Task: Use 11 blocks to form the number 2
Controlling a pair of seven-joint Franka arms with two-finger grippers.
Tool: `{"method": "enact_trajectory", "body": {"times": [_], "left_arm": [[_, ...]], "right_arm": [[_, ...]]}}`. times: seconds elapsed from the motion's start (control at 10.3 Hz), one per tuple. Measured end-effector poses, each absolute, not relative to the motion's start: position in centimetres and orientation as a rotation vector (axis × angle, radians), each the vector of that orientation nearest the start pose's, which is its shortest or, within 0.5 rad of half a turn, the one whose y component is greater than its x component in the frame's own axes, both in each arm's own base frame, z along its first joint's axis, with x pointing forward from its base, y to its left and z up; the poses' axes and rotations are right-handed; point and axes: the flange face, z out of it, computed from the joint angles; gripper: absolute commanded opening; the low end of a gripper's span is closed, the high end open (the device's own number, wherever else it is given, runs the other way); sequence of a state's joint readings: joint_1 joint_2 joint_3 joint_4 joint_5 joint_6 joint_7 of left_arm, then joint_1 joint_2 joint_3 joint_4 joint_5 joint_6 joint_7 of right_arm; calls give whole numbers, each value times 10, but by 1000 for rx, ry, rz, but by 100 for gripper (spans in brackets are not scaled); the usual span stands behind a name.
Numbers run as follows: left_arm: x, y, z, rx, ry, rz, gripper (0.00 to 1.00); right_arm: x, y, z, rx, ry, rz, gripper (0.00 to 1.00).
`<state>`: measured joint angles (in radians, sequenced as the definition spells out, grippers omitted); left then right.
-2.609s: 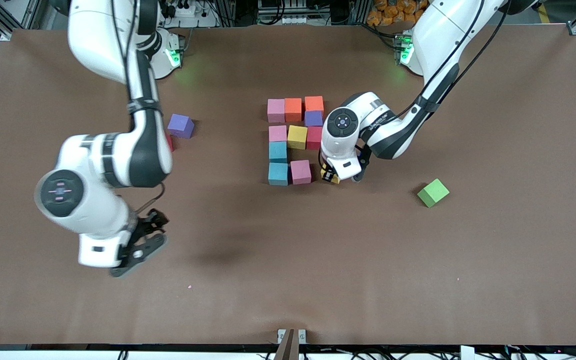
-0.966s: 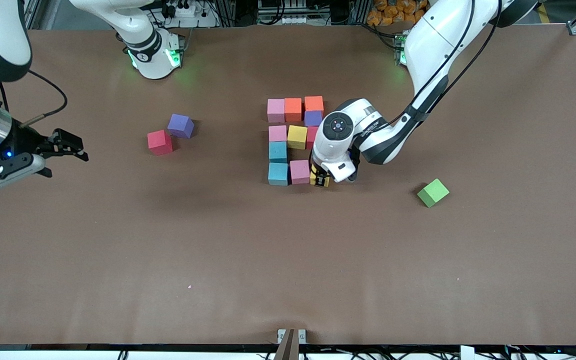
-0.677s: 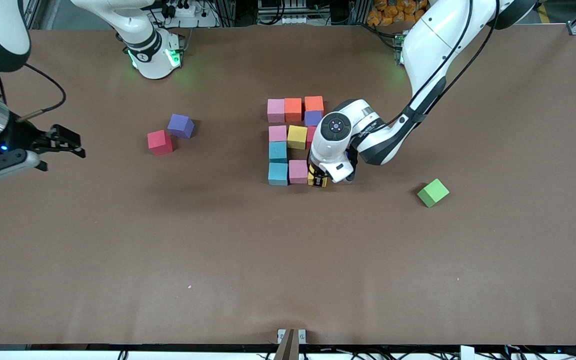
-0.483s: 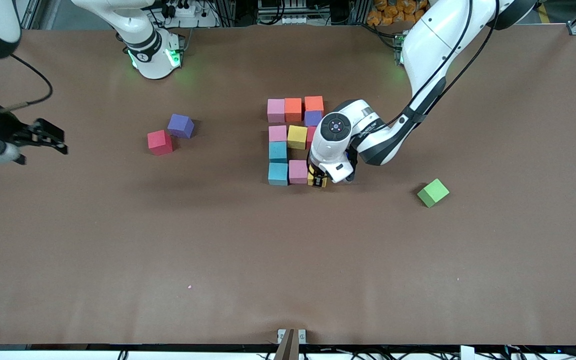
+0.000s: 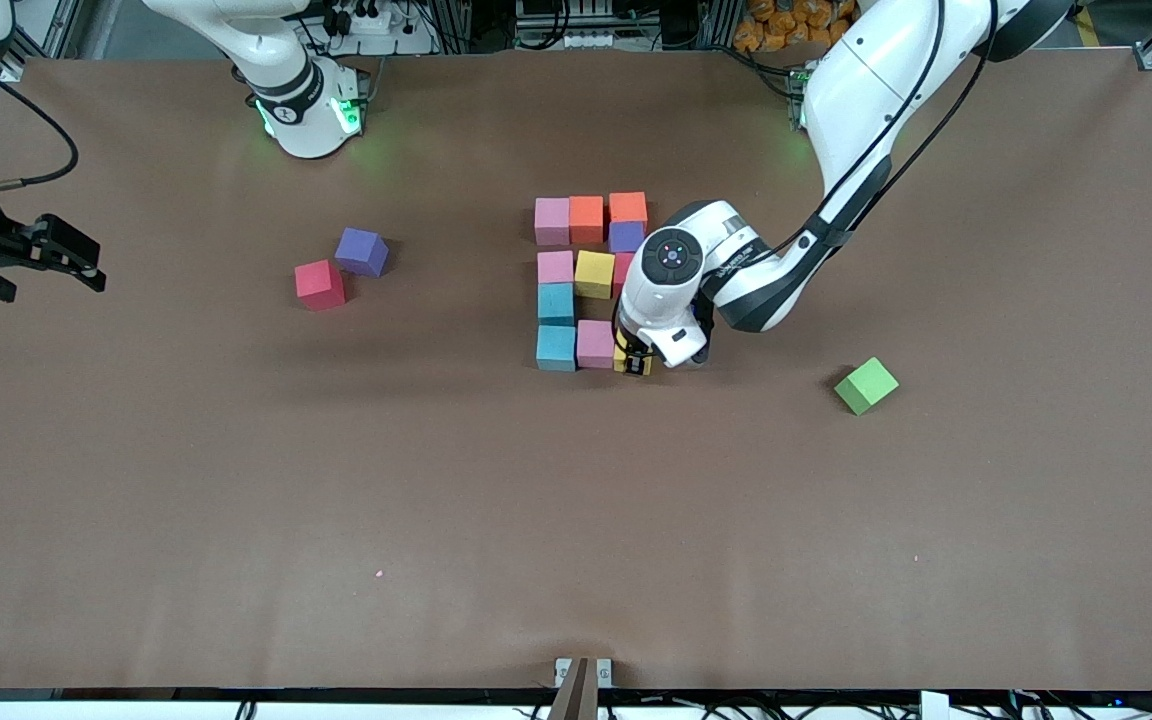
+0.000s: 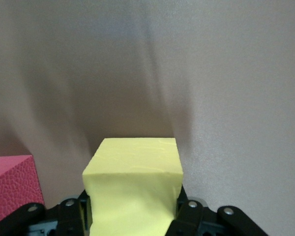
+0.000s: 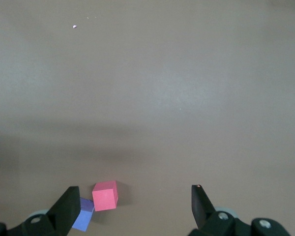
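We've got the left gripper [image 5: 635, 361] fingers clamped on a yellow block [image 6: 133, 184], low just beside the pink block [image 5: 598, 343] in the digit's near row. Next: seat flush, release. Right gripper [image 5: 48, 255] waits, fingers wide open, empty, over the counter [image 5: 576, 520] edge.

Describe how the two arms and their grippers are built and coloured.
Both arms are glossy white with black joint bands and black cables along them. The bases glow green. The left gripper and right gripper have black fingers; the left arm's wrist bears a round dark cap.
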<state>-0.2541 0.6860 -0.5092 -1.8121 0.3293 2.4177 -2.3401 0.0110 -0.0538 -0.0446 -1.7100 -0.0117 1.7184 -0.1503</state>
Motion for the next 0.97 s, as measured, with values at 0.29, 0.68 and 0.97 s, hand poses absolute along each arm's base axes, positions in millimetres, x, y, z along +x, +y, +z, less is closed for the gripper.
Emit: {"method": "enact_trajectory", "body": {"times": [0.29,0.68,0.97], "left_arm": [[489,-432,203,-2364,-2112,150,84],[490,-433,204,-2362,-2117,150,100],[497,-436,217,-2378,-2139,140,100]], "right_arm": [[549,-18,631,-3172,-233,-151,100],[551,-19,643,-3179,-210,-62,100],[557,-17,632,-3165,-155,-32,100]]}}
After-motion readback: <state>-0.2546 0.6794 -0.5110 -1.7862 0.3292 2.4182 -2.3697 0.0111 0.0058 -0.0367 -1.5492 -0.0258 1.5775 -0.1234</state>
